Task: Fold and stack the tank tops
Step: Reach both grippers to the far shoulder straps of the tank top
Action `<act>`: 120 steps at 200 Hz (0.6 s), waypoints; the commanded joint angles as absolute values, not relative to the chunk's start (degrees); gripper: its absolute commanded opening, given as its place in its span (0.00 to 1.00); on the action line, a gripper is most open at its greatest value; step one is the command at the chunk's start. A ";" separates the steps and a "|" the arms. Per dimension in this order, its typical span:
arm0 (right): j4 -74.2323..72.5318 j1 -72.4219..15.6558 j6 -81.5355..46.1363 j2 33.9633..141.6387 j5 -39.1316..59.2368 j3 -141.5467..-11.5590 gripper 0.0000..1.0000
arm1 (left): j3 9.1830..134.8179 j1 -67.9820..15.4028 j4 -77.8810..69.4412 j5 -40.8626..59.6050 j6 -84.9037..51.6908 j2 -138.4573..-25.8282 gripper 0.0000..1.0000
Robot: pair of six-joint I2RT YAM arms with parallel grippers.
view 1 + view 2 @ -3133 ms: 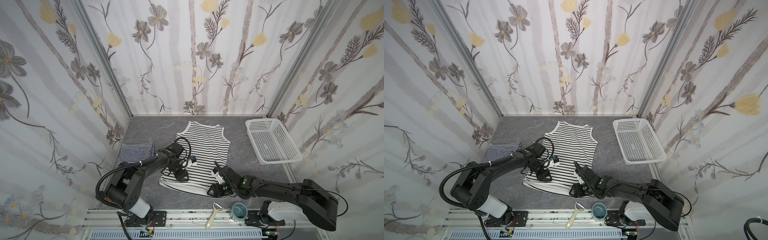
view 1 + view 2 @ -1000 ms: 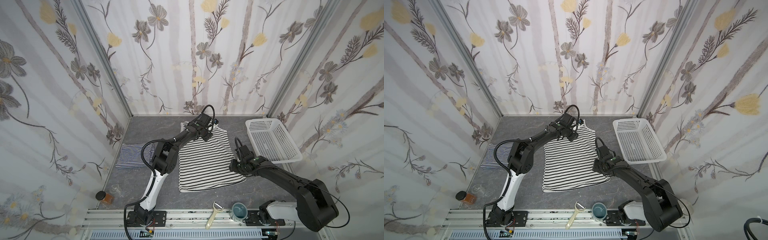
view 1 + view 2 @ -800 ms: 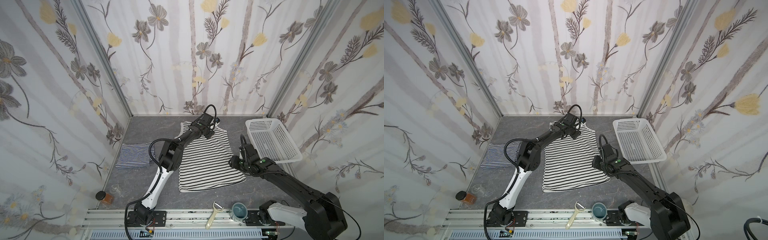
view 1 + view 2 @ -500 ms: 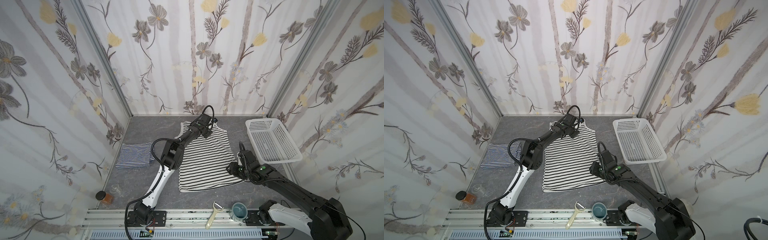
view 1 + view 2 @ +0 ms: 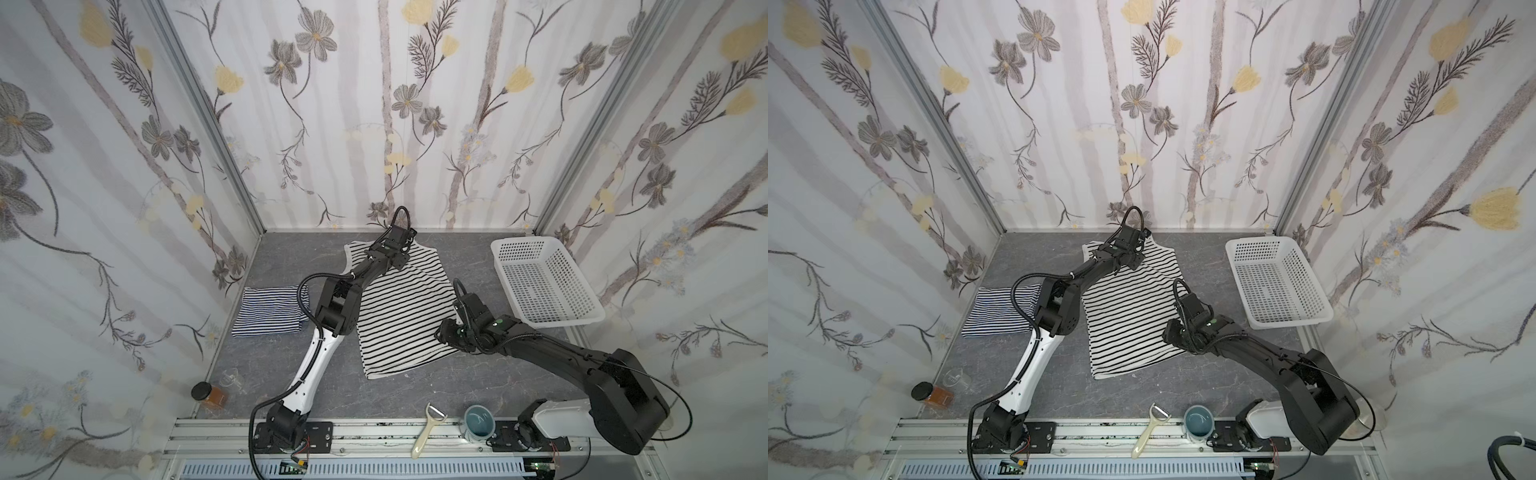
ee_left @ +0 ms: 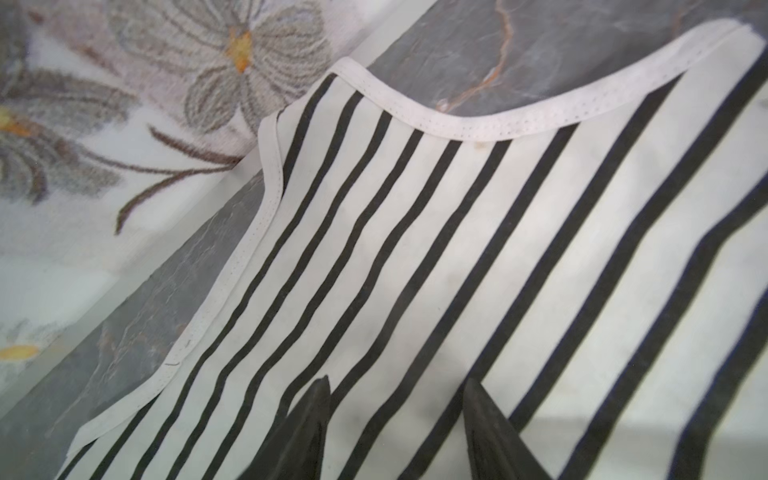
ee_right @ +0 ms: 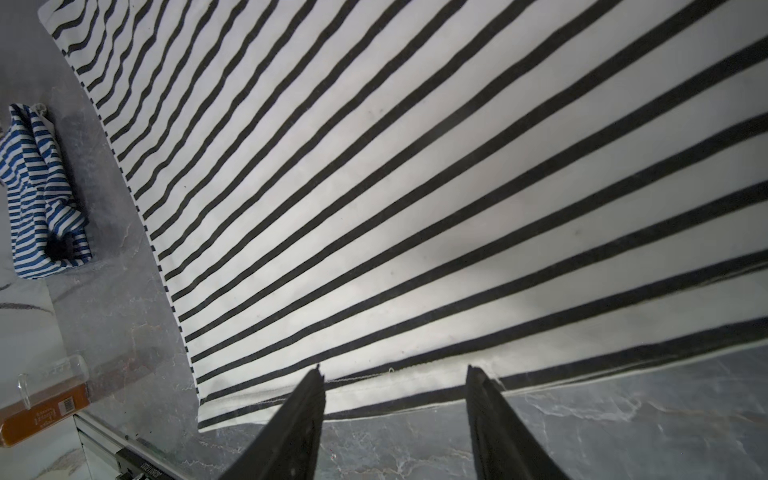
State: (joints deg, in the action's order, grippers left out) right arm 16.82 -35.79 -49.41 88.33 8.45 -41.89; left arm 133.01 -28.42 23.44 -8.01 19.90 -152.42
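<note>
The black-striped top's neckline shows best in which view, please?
Left wrist view: the neckline is close and unobstructed. Both top views have the left gripper over it; the right wrist shows only the hem.

Bright, even light from above in both top views. Soft, faint shadows on the gray bench (image 5: 478,386). Fuzzy and smeared at one side of the striped top (image 6: 415,249) in the left wrist view. Sharper in the right wrist view, with a gray patch of shade.

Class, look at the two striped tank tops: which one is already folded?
The fine navy-striped tank top, a compact folded bundle on the left in both top views. The wide black-striped tank top lies spread out flat.
</note>
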 commanded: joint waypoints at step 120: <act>15.29 -35.35 -45.09 108.02 6.48 -54.68 0.56 | 120.98 -23.31 31.43 -7.02 7.51 -139.73 0.54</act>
State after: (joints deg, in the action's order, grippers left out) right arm 15.25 -35.77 -46.37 107.81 8.08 -56.03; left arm 120.42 -23.62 30.24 -7.29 7.51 -142.19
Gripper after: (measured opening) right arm 0.556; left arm 0.540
